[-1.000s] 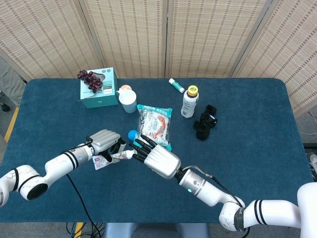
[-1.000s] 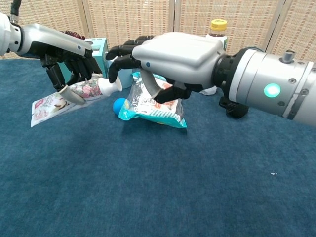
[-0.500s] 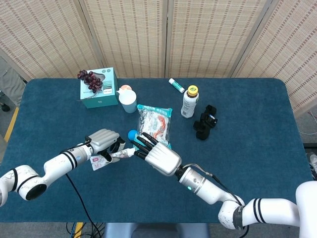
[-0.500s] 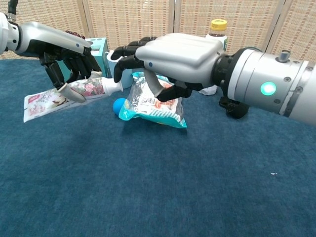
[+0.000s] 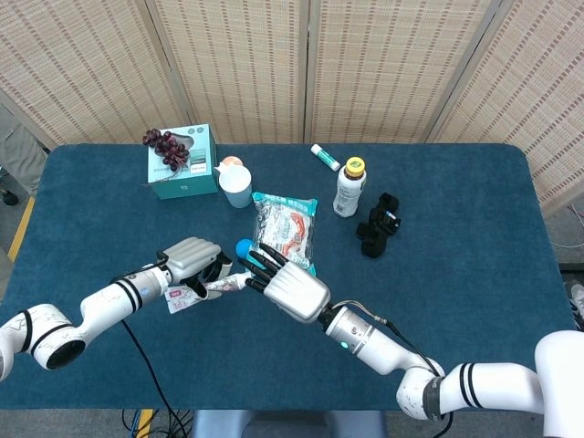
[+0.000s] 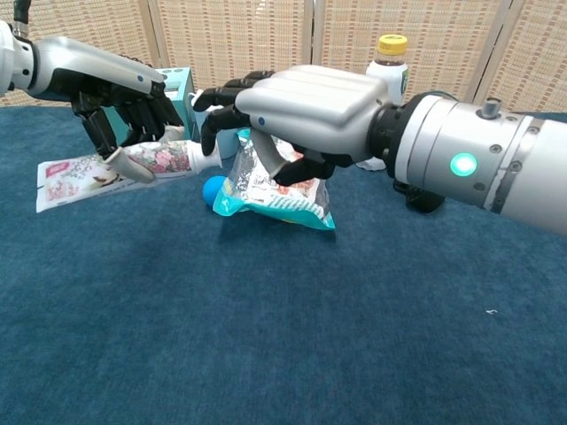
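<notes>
My left hand (image 5: pixel 190 259) (image 6: pixel 121 92) grips a floral-printed tube (image 6: pixel 115 166) (image 5: pixel 203 288) a little above the blue cloth, its white cap (image 6: pixel 205 159) pointing toward my right hand. My right hand (image 5: pixel 288 286) (image 6: pixel 306 104) reaches in from the right. Its dark fingertips (image 6: pixel 211 131) curl just over the cap, with the thumb hanging below and apart. I see nothing held in the right hand. The tube's flat crimped end (image 6: pixel 55 173) sticks out to the left of the left hand.
A snack bag (image 5: pixel 286 228) and a blue ball (image 5: pixel 243 246) lie just behind the hands. Farther back stand a teal box (image 5: pixel 183 164) topped with grapes (image 5: pixel 162 144), a white cup (image 5: pixel 236 187), a yellow-capped bottle (image 5: pixel 349 188), a small white tube (image 5: pixel 325 157) and a black object (image 5: pixel 378 224).
The left hand has levelled the tube. The right hand has shifted slightly left, bringing its fingertips closer over the cap.
</notes>
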Tool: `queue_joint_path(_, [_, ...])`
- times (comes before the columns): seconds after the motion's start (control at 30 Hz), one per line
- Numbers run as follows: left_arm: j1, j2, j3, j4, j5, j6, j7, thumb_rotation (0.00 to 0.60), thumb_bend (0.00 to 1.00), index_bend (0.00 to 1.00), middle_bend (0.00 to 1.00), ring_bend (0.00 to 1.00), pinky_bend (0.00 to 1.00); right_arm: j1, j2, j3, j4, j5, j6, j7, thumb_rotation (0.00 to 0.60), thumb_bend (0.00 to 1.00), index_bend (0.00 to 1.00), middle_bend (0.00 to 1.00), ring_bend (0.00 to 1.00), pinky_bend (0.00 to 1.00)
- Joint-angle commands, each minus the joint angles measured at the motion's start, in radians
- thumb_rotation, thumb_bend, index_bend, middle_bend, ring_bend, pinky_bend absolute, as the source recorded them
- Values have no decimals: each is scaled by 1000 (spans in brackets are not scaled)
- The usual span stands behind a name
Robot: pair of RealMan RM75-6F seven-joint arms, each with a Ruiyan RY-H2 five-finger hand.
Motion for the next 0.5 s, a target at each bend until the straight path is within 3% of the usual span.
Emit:
queue_joint_path(0.03, [5, 5, -1, -2, 9, 6, -12, 600, 481, 642, 713, 583, 557, 0, 4, -1, 2, 8, 3, -6, 598, 920, 260, 63, 0, 0])
queue_joint_path(0.5, [16, 16, 3, -1, 66, 24, -78, 600, 488, 652, 724, 591, 555, 10, 8, -2, 14, 41, 5, -17, 596, 921, 260, 58, 0, 0])
